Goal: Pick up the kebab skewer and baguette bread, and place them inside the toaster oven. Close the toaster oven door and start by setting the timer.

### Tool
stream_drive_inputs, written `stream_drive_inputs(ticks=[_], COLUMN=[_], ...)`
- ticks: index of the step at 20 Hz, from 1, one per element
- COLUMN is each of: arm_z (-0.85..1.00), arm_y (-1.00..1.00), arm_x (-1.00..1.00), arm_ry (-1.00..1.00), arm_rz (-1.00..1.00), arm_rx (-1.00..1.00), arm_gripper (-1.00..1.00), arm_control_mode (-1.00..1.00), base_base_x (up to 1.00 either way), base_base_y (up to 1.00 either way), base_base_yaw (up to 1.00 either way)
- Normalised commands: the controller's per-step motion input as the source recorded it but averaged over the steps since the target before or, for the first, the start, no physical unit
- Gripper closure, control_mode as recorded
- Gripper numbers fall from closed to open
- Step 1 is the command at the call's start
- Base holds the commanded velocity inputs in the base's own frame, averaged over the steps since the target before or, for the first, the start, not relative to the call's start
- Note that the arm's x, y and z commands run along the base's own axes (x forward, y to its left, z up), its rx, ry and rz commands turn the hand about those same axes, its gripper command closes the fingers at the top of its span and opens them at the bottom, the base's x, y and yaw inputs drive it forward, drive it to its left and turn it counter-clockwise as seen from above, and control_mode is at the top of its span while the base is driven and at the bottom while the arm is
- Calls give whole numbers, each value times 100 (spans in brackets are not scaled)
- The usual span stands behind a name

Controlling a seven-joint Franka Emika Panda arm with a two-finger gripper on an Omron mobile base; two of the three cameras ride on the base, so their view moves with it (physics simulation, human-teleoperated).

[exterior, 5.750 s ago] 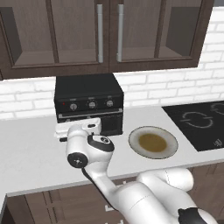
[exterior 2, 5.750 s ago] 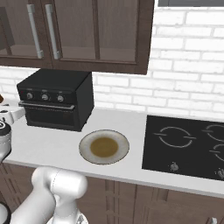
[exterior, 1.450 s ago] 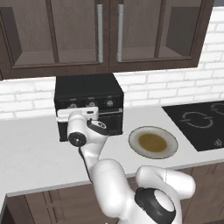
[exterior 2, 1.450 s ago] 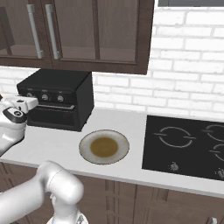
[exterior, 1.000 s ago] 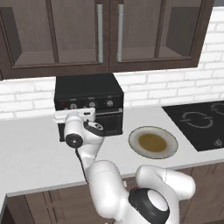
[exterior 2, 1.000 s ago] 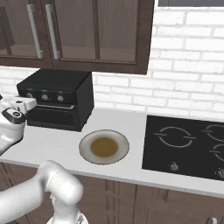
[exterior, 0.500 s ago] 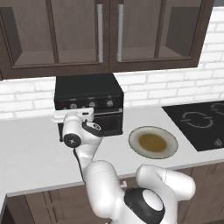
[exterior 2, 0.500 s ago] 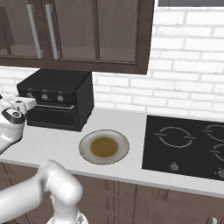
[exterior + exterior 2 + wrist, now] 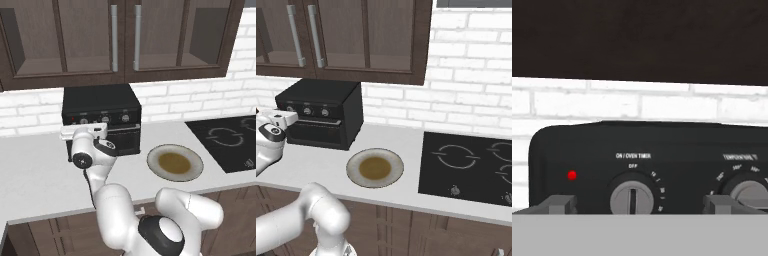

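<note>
The black toaster oven (image 9: 100, 106) (image 9: 331, 100) stands on the counter against the brick wall, and its door (image 9: 125, 141) (image 9: 316, 132) is closed. My gripper (image 9: 84, 132) (image 9: 278, 120) hovers at the left end of the oven's knob panel. In the hand view the gripper (image 9: 634, 205) is open, its fingertips (image 9: 559, 204) standing either side of the timer knob (image 9: 632, 197) without touching it. The knob's pointer is at OFF. A red light (image 9: 572, 175) glows left of it. The kebab skewer and baguette bread are out of view.
A round plate (image 9: 175, 162) (image 9: 375, 167) with a brown centre lies on the counter right of the oven. A black cooktop (image 9: 225, 142) (image 9: 466, 167) sits further right. Dark cabinets (image 9: 125, 37) hang above. A second knob (image 9: 749, 192) is right of the timer knob.
The hand has risen from in front of the door to the knob panel and has barely moved over the last second. The jaws have stayed open.
</note>
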Motion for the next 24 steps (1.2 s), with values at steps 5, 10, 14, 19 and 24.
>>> stream_drive_inputs(ticks=[5, 10, 14, 19, 24], arm_z=[0, 0, 0, 0, -3], arm_y=[-1, -3, -2, -1, 0], arm_x=[1, 4, 4, 4, 16], arm_ry=[0, 0, 0, 0, 0], arm_rz=[0, 0, 0, 0, 0], arm_rx=[0, 0, 0, 0, 0], arm_gripper=[-100, -100, -100, -100, -100], arm_control_mode=[-100, -100, -100, -100, -100], base_base_x=[0, 0, 0, 0, 0], base_base_y=[0, 0, 0, 0, 0], base_base_yaw=[0, 0, 0, 0, 0])
